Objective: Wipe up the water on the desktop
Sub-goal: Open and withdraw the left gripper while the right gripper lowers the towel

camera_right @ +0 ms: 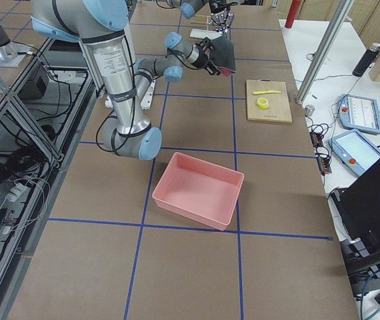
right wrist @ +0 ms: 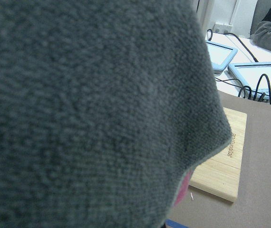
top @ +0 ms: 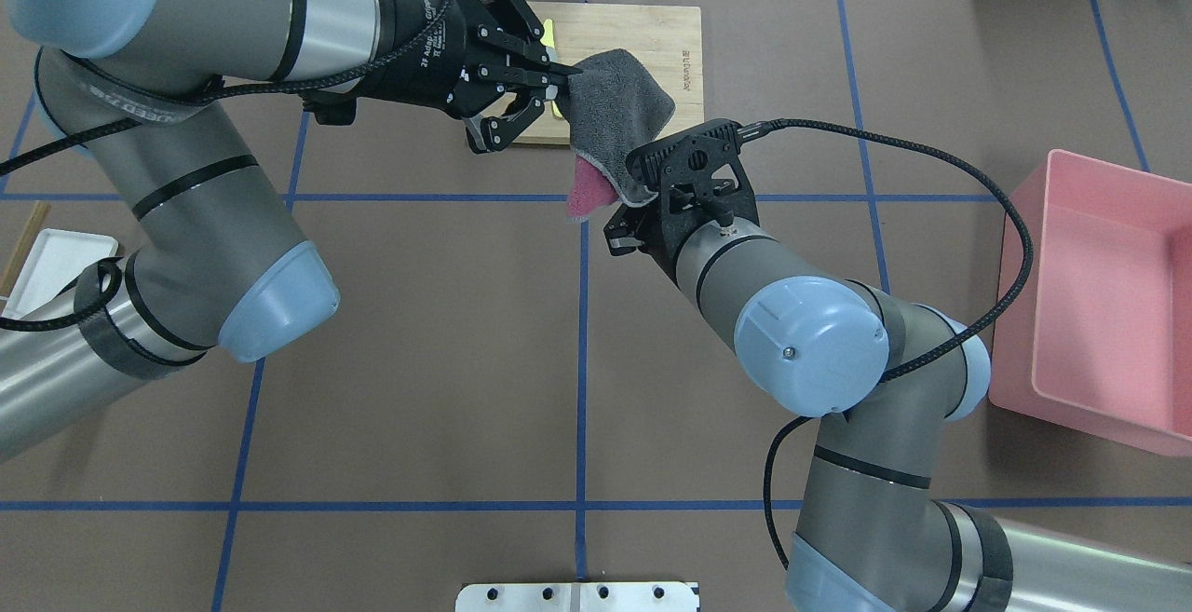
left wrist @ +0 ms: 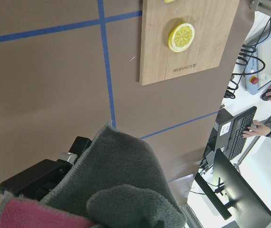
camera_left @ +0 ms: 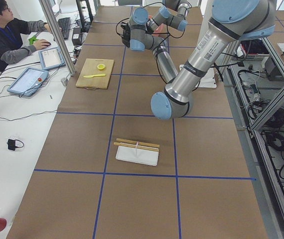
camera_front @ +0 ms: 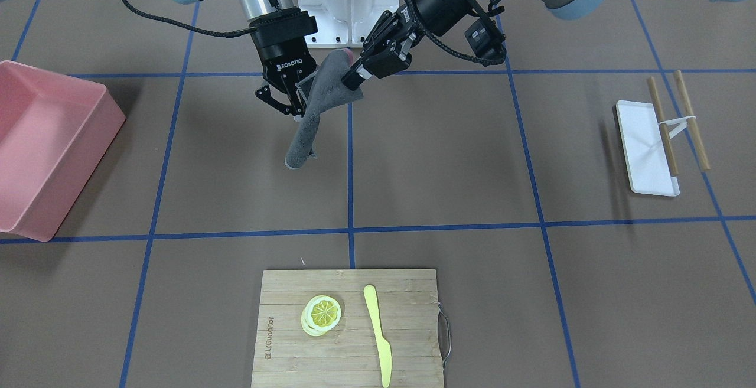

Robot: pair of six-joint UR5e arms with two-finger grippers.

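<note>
A grey cloth (camera_front: pixel 322 90) with a pink underside hangs in the air between my two grippers, above the brown desktop (camera_front: pixel 443 152) with its blue tape grid. My left gripper (camera_front: pixel 354 75) is shut on the cloth's upper edge; the overhead view shows the same pinch, left gripper (top: pixel 556 83) on cloth (top: pixel 619 109). My right gripper (camera_front: pixel 282 101) stands right beside the cloth's other edge with its fingers spread open. The cloth (right wrist: pixel 78 95) fills the right wrist view. I cannot make out any water on the desktop.
A pink bin (camera_front: pixel 47 146) stands toward my right end of the table. On the operators' side lies a bamboo cutting board (camera_front: pixel 413 317) with a lemon slice (camera_front: pixel 322 312) and a yellow knife (camera_front: pixel 378 335). A white tray (camera_front: pixel 638 157) with chopsticks sits toward my left end.
</note>
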